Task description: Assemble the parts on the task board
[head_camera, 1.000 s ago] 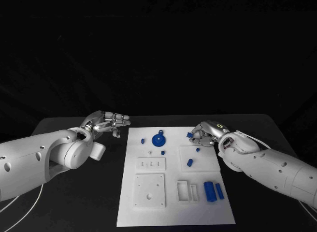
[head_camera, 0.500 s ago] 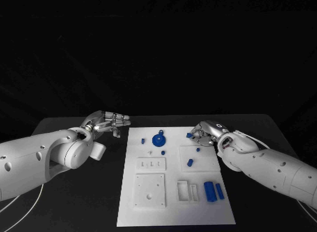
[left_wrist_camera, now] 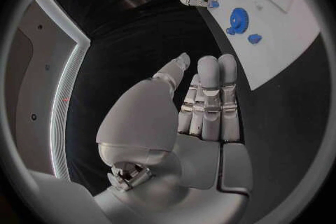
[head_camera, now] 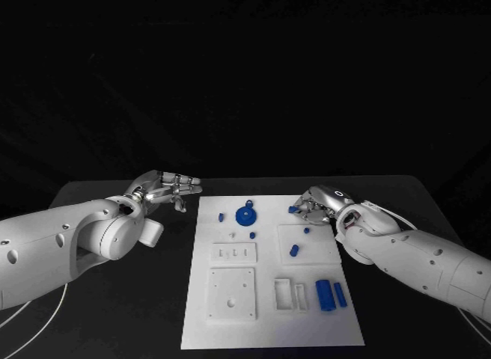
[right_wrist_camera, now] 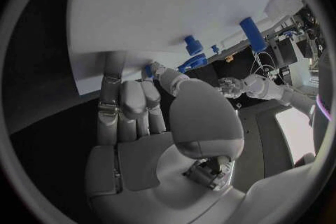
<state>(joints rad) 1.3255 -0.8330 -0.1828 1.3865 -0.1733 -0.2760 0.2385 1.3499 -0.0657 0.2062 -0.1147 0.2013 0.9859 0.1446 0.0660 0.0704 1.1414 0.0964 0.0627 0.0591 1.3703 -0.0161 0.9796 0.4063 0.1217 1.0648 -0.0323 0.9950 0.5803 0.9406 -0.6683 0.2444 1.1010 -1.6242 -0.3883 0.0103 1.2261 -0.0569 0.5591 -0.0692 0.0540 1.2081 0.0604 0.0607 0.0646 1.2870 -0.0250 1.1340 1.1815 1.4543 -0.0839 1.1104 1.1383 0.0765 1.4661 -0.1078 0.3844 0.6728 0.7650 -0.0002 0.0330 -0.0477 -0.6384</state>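
At the far right corner of the white task board [head_camera: 269, 314], the right hand [head_camera: 316, 204] is hovering low with its fingers curled over a small blue part [head_camera: 294, 210]. The right wrist view is showing a fingertip [right_wrist_camera: 155, 69] touching that blue piece at the board's edge, but whether it is truly pinched or only being nudged I cannot tell. Over on the left, the left hand [head_camera: 166, 187] is hanging just off the board's far left corner, above the black table [head_camera: 116, 307]; its fingers are lying straight and close together, gripping nothing.

On the board itself, the blue gear [head_camera: 245, 216] is sitting at the far middle, with a small blue peg [head_camera: 221, 218] just to its left. Two more small blue pieces [head_camera: 294, 250] are lying loose on the raised white block right of centre. Down at the near right, a pair of blue cylinders [head_camera: 331, 294] is lying side by side next to the slotted white holder [head_camera: 289, 294]. The square white plates on the near left are showing open holes with nothing in them.

By my reading, the assembly is only getting started: most parts are looking loose rather than seated, and nearly every piece is waiting to be placed. The corner piece looks like the step in hand.
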